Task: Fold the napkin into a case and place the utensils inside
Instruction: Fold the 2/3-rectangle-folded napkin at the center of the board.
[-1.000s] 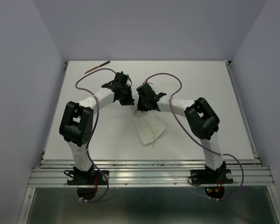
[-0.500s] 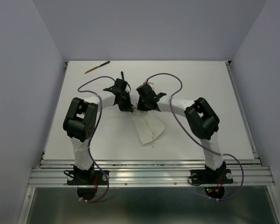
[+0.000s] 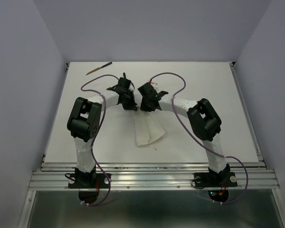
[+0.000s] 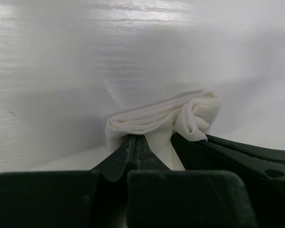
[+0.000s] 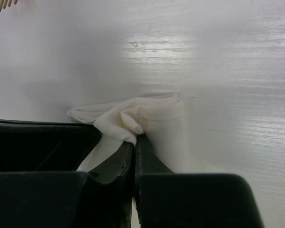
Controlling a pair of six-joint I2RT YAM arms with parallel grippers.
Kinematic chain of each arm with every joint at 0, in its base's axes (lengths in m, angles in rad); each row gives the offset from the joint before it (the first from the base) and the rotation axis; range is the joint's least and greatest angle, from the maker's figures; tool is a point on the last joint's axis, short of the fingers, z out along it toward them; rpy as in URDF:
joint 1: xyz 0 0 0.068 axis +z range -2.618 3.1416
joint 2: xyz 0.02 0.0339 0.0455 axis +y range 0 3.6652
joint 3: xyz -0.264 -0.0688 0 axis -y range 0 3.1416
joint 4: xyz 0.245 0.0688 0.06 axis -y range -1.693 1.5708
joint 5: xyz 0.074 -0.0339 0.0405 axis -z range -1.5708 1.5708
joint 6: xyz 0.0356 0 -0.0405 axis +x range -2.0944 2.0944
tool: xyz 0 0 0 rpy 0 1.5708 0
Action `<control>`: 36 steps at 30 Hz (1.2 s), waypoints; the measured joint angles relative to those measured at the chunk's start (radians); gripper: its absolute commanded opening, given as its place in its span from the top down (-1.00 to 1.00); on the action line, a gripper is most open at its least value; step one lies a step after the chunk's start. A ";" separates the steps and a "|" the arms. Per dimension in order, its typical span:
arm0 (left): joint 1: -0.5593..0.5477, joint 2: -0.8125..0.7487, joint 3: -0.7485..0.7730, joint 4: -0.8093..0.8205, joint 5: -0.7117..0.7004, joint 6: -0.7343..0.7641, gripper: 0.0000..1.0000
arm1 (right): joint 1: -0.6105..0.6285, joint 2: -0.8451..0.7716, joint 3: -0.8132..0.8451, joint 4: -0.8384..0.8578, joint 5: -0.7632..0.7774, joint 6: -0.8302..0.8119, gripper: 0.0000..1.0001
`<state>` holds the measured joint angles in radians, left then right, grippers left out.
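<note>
The white napkin point(image 3: 146, 130) lies folded and bunched in the middle of the table, its far end lifted between the two grippers. My left gripper point(image 3: 131, 107) is shut on the napkin's far edge point(image 4: 147, 121). My right gripper point(image 3: 143, 108) is shut on the same bunched edge point(image 5: 147, 114), right beside the left one. One brown wooden utensil with a dark end point(image 3: 98, 68) lies at the far left of the table. Pale utensil tips point(image 5: 5, 4) show at the top left of the right wrist view.
The white table point(image 3: 213, 104) has purple walls on three sides and a metal rail point(image 3: 152, 176) at the near edge. Purple cables point(image 3: 167, 77) arc above both arms.
The left gripper has come down a little at the napkin's far end. The napkin has gone from a wide fan shape to a narrower fold. The left arm's elbow has shifted right.
</note>
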<state>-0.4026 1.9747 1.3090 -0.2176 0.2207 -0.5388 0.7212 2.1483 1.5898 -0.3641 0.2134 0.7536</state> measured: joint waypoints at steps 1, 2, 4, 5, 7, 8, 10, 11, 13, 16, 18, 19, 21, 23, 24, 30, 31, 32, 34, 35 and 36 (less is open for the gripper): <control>0.000 0.004 0.005 0.001 0.005 0.001 1.00 | 0.000 0.006 0.014 -0.019 0.008 0.008 0.99; 0.000 0.009 0.010 0.003 0.013 0.004 1.00 | 0.000 0.013 0.032 -0.044 0.021 0.019 0.99; 0.000 0.030 0.034 0.005 0.028 0.007 1.00 | 0.000 0.022 0.060 -0.089 0.049 0.045 0.99; 0.000 0.042 0.048 0.005 0.037 0.006 1.00 | 0.000 0.028 0.074 -0.111 0.061 0.058 0.99; 0.000 0.062 0.074 0.013 0.051 0.007 1.00 | 0.000 0.042 0.106 -0.153 0.080 0.079 0.99; 0.000 0.066 0.077 0.016 0.053 0.007 1.00 | -0.001 0.053 0.124 -0.174 0.086 0.092 0.99; 0.000 0.066 0.077 0.016 0.051 0.007 1.00 | -0.001 0.072 0.163 -0.216 0.095 0.113 0.99; -0.001 0.065 0.077 0.016 0.049 0.007 1.00 | -0.001 0.079 0.175 -0.229 0.098 0.121 0.99; -0.001 0.056 0.077 0.004 0.032 0.010 1.00 | -0.001 0.089 0.198 -0.256 0.103 0.143 0.99; -0.001 0.020 0.074 -0.031 -0.001 0.016 1.00 | -0.001 0.098 0.215 -0.278 0.104 0.171 0.99; -0.001 -0.040 0.052 -0.048 -0.020 0.018 1.00 | -0.001 0.099 0.217 -0.285 0.104 0.190 0.99; -0.002 -0.060 0.044 -0.050 -0.025 0.018 1.00 | -0.001 0.099 0.217 -0.286 0.104 0.197 0.99; -0.001 -0.134 0.008 -0.055 -0.029 0.018 1.00 | -0.002 0.099 0.217 -0.290 0.104 0.216 0.99; -0.001 -0.185 -0.036 -0.046 -0.026 0.017 1.00 | -0.003 0.099 0.217 -0.291 0.104 0.227 0.99; -0.001 -0.207 -0.066 -0.040 -0.021 0.013 1.00 | -0.003 0.099 0.217 -0.291 0.104 0.232 0.99; -0.003 -0.270 -0.303 -0.003 0.055 -0.020 1.00 | -0.006 0.099 0.216 -0.293 0.105 0.256 0.99; -0.006 -0.270 -0.330 -0.002 0.070 -0.025 1.00 | -0.007 0.099 0.216 -0.293 0.105 0.259 0.99; -0.015 -0.270 -0.358 0.003 0.087 -0.035 1.00 | -0.007 0.099 0.216 -0.294 0.105 0.264 0.99; -0.036 -0.270 -0.383 0.012 0.111 -0.052 1.00 | -0.007 0.099 0.216 -0.294 0.105 0.267 0.99; -0.049 -0.269 -0.386 0.020 0.117 -0.058 1.00 | -0.007 0.099 0.216 -0.294 0.105 0.268 0.99; -0.066 -0.265 -0.386 0.034 0.124 -0.063 1.00 | -0.007 0.099 0.216 -0.295 0.105 0.270 0.99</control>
<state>-0.4686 1.7100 0.9226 -0.1833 0.3447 -0.6018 0.7143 2.2471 1.8053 -0.6590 0.3183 1.0237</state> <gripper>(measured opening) 0.021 0.033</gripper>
